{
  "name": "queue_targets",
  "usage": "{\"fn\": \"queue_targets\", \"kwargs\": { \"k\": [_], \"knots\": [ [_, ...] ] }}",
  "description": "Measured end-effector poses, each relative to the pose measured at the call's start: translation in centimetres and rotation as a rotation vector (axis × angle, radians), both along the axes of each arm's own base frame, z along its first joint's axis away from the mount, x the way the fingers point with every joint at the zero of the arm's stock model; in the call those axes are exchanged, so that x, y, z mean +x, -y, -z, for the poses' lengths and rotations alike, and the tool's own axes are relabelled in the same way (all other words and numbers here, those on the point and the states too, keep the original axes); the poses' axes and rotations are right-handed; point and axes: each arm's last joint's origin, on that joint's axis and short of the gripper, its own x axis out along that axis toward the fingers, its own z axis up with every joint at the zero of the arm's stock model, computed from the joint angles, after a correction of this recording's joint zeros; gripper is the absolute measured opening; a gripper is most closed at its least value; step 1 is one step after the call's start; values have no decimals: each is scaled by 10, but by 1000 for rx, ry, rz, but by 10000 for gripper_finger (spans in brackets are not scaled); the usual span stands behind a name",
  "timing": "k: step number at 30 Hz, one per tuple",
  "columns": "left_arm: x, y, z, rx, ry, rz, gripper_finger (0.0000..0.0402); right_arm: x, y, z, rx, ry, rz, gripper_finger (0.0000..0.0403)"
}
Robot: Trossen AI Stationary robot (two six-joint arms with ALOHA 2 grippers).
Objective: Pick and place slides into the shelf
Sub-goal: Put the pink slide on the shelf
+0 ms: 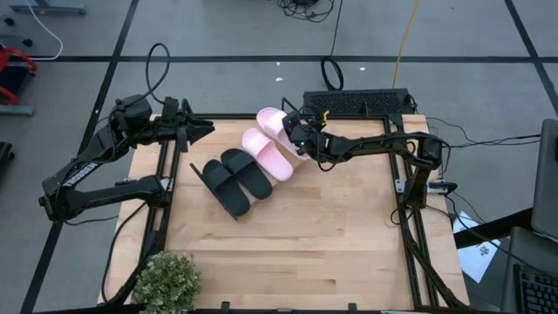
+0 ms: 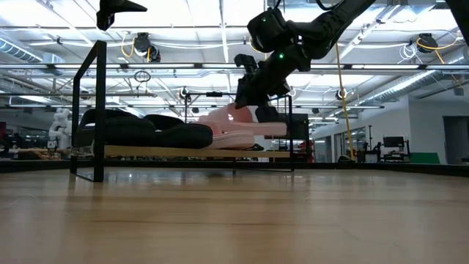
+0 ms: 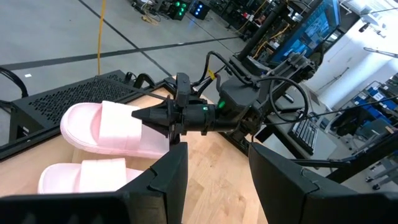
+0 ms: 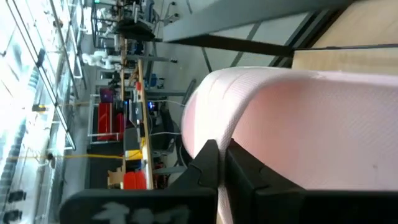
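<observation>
Plant [image 1: 166, 281] sits well apart from 3 slides [image 1: 255, 161] on shelf [image 2: 198, 152].

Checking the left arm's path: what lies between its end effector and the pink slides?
In the high view, the black slides lie below that line; only bare tabletop separates the left end effector from the pink slides.
</observation>
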Motion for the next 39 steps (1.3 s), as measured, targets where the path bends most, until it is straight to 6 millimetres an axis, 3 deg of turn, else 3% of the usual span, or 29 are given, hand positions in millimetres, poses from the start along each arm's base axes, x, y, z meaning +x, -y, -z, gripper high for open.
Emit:
{"fn": "queue_targets", "kwargs": {
  "k": [25,30,33,39],
  "knots": [
    [0,0,0,9,-2,-6,165,-1,-4,2,-1,-160,-18,0],
    [0,0,0,9,-1,-6,165,3,-3,13,33,-149,-15,0],
    [0,0,0,10,0,-6,165,8,-3,32,88,-126,-4,0],
    [1,2,0,9,0,9,165,10,-2,30,78,-97,-21,0]
  ]
}}
